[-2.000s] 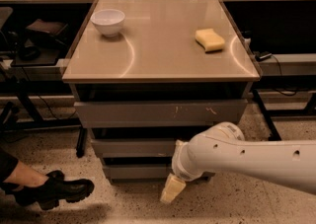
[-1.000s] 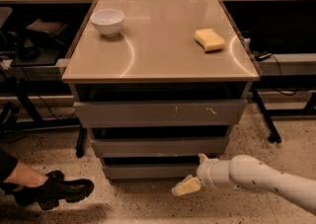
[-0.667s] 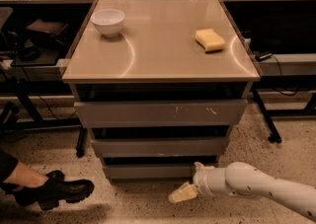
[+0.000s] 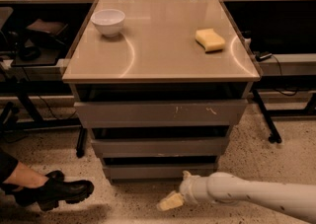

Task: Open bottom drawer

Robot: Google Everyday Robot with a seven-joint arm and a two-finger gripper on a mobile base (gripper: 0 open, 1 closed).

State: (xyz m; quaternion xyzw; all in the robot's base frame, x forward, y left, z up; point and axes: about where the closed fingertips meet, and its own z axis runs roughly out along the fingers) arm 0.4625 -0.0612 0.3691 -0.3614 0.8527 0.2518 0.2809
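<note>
Three grey drawer fronts are stacked under the tan tabletop in the camera view. The one that matters is the drawer at the very bottom, the narrowest, just above the speckled floor. It sits back in its slot with no tray showing, so by my read nothing of the opening is done yet.

The gripper hangs low over the floor, in front of and below the drawer's right half, near it but apart from it. It is released, fully open. The white arm reaches in from the right edge.

Up top, a white bowl and a yellow sponge sit well apart. A person's black boot rests at the left.

Left to do, I'd judge: reach the front's edge, catch it, and draw it out.
</note>
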